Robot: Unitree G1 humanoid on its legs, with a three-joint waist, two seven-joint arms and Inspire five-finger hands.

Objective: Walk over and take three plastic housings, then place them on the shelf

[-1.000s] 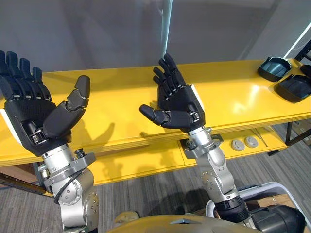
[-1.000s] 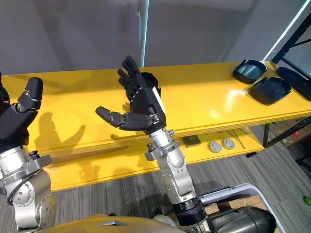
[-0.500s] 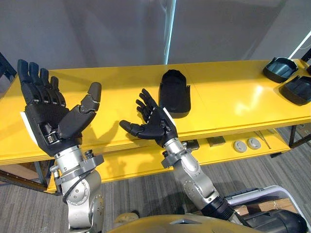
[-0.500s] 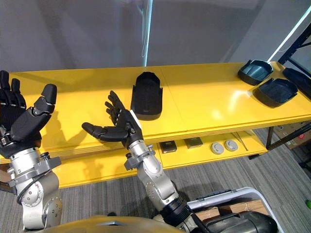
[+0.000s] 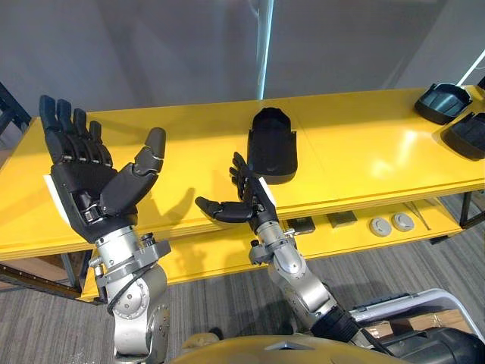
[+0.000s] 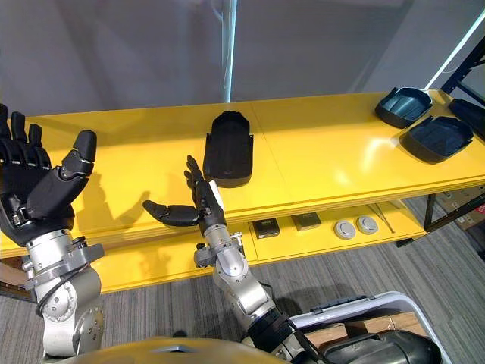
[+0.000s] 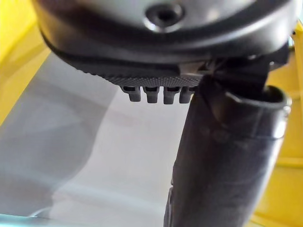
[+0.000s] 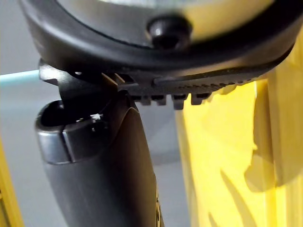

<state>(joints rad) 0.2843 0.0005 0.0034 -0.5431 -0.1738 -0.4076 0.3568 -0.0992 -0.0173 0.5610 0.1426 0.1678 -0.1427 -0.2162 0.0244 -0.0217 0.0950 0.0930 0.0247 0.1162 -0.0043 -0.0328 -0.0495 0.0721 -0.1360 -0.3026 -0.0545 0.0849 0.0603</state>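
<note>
Plastic housing — black, oblong, with one rounded end pointing toward the wall — lies flat near the middle of the top board of the yellow shelf. A second housing sits at the far right end of the same board, hollow side up, and a third housing lies just in front of it, close to the board's right edge. Neither hand touches any of the three.

The right hand hangs at the front edge of the top board, just in front of the middle housing and apart from it. Its fingers are straight and point away from the robot, the thumb is stretched out toward the robot's left, and it holds nothing. The left hand is raised well to the left, palm facing the camera, fingers upright and spread, thumb angled out — it too is empty. In the left wrist view, grey wall shows past the fingers and thumb; in the right wrist view, yellow board.

On the lower board lie two round grey discs side by side and, left of them, two small dark square parts. A pale blue vertical strip runs up the grey wall behind the shelf.
</note>
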